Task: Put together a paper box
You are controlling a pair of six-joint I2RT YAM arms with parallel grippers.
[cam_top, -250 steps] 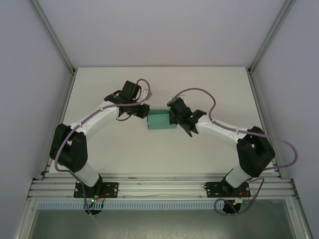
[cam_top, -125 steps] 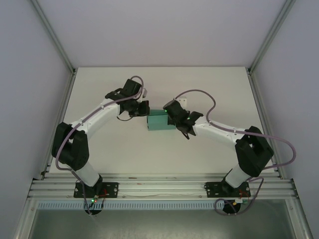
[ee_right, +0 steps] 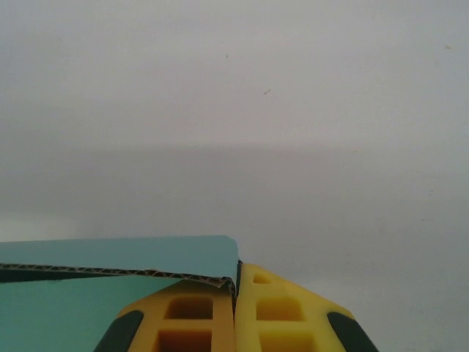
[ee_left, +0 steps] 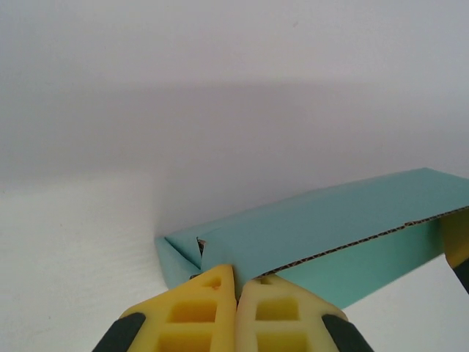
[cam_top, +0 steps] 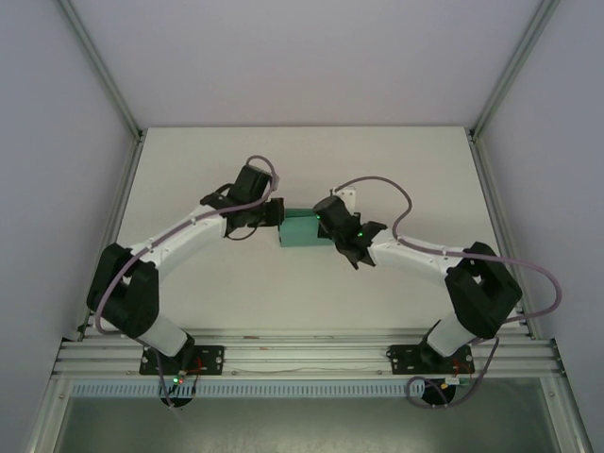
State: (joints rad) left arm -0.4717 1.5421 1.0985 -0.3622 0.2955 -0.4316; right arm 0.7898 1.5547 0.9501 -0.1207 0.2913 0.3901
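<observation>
While the table point(cam_top: 189, 170) carries the paper box point(cam_top: 300, 229) at its middle, I judge this teal corrugated card light, stiff across panels and easily creased at flaps. My left gripper point(ee_left: 236, 275) and right gripper point(ee_right: 236, 271), fingers pressed together, meet its 2 ends. I would grip panel edges near folds.

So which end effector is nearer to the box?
Right, by a little, though both reach it. The right end effector, shut, overlaps the right end of the box in the top view; the left end effector, shut, meets its far left corner from outside.
</observation>
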